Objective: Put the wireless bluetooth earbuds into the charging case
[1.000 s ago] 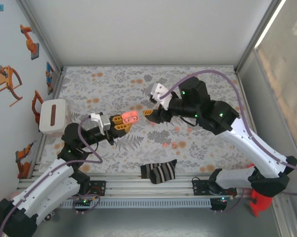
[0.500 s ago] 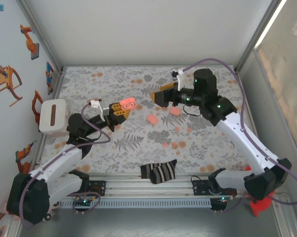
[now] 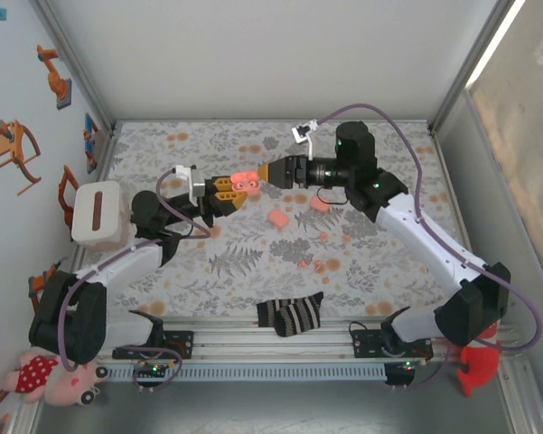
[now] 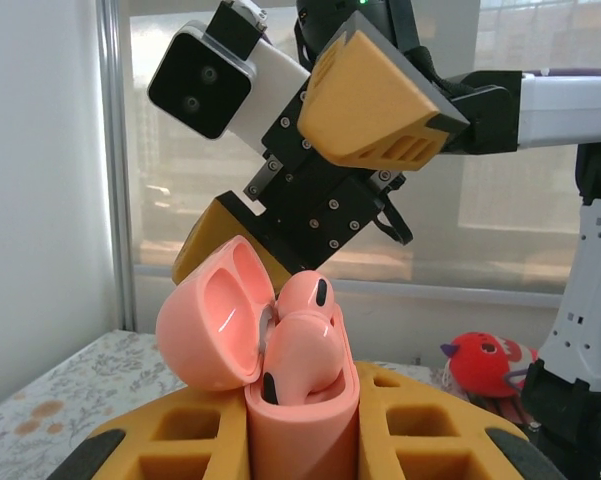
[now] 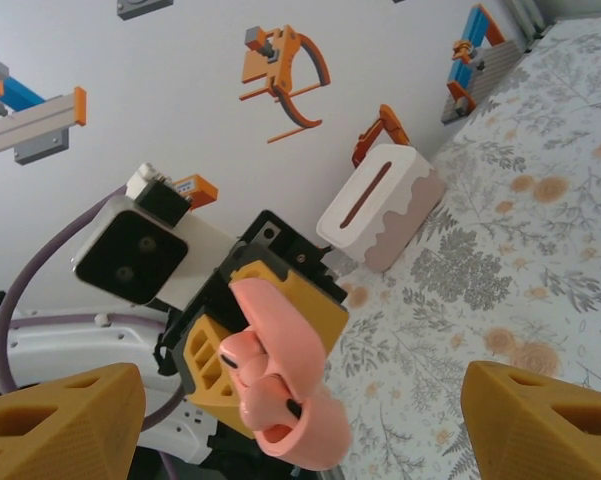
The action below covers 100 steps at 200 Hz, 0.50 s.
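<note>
1. Two claws meet tip to tip above the patterned cloth (image 3: 163,149): your left gripper (image 3: 224,190) and your right gripper (image 3: 273,172), very close together.
2. Your left gripper is clamped tight on the body of the charging case (image 4: 300,420), which stands upright between its yellow fingers (image 4: 380,385).
3. The case's lid (image 4: 215,320) is swung open, tipped to the left in that claw's wrist view.
4. Two earbuds (image 4: 302,340) sit in the case just ahead of those fingers, their heads poking above the rim.
5. Your right gripper's jaws are spread wide and hold nothing; the case sits ahead of the gap between its fingers (image 5: 65,420).
6. You cannot tell whether a right fingertip brushes the lid.
7. Two spare pink cases (image 3: 277,219) lie on the cloth, just toward the arm bases from the right gripper.
8. Several loose earbuds (image 3: 347,239) are scattered beyond those cases, farther from both claws.
9. One striped sock (image 3: 290,315) lies well apart from both claws.
</note>
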### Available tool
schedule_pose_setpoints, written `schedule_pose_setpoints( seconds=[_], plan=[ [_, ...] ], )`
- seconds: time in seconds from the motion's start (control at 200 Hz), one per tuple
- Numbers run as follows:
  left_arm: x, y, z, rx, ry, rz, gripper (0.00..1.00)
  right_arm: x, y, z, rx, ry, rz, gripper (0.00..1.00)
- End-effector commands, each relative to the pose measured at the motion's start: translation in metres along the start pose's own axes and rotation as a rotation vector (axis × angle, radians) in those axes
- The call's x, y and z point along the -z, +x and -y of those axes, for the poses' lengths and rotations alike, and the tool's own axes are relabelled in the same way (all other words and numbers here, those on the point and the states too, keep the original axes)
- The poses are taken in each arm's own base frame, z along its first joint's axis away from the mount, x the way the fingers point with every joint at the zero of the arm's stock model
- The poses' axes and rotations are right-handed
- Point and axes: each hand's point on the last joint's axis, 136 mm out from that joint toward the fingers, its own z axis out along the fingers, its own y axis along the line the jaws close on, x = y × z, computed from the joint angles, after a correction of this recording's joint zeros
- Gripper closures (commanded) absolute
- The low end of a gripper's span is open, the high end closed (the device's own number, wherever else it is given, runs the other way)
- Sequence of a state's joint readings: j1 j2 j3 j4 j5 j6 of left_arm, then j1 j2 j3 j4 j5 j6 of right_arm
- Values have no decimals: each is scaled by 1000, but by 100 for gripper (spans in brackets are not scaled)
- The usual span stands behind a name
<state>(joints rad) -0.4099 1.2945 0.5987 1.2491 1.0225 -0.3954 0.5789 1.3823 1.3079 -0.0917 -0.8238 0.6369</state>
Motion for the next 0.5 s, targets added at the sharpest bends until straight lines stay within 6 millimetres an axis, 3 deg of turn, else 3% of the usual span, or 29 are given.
schedule_pose_setpoints(
  seconds=[0.0,0.496],
  plan=[
    [-3,-18,5,-41,57,35,100,-5,5,-11,14,-53,-16,19],
    [-5,-12,0,-5,78,27,100,-18,5,-31,59,-118,-52,22]
  ],
)
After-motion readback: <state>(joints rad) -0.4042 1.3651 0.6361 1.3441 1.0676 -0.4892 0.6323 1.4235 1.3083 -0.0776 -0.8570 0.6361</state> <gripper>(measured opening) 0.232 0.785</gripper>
